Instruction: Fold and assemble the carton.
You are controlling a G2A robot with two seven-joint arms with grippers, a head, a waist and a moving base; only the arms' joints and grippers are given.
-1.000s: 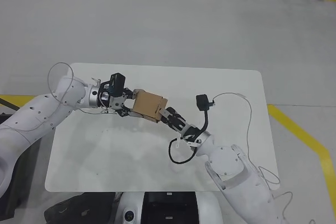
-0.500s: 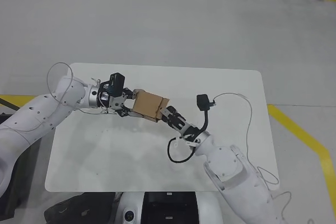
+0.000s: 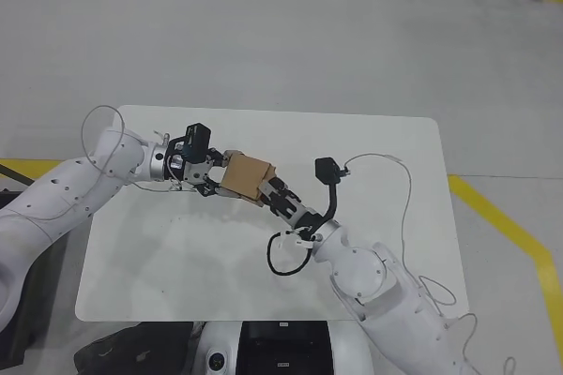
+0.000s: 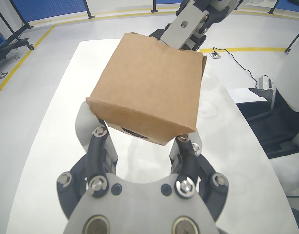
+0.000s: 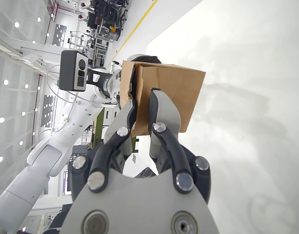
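Note:
A brown carton (image 3: pixel 247 175) hangs above the white table (image 3: pixel 375 141), held between both grippers. My left gripper (image 3: pixel 216 178) is shut on one end of it; in the left wrist view its fingers (image 4: pixel 86 120) clamp the carton (image 4: pixel 149 83) from both sides. At the opposite end, my right gripper (image 3: pixel 270 197) is shut on the carton. In the right wrist view the right gripper (image 5: pixel 142 108) pinches a side wall of the carton (image 5: pixel 176 91) next to a loose end flap (image 5: pixel 127 81). The left gripper also shows beyond the carton's far edge.
A thin white cable (image 3: pixel 408 187) loops from the right wrist camera (image 3: pixel 326 170) over the table's right side. The table's front half (image 3: pixel 169 272) is bare. Yellow floor lines (image 3: pixel 507 225) run beside the table.
The right arm has shifted left, pushing closer against the carton. The carton and the right wrist camera have moved slightly left with it. The left arm has stayed in place.

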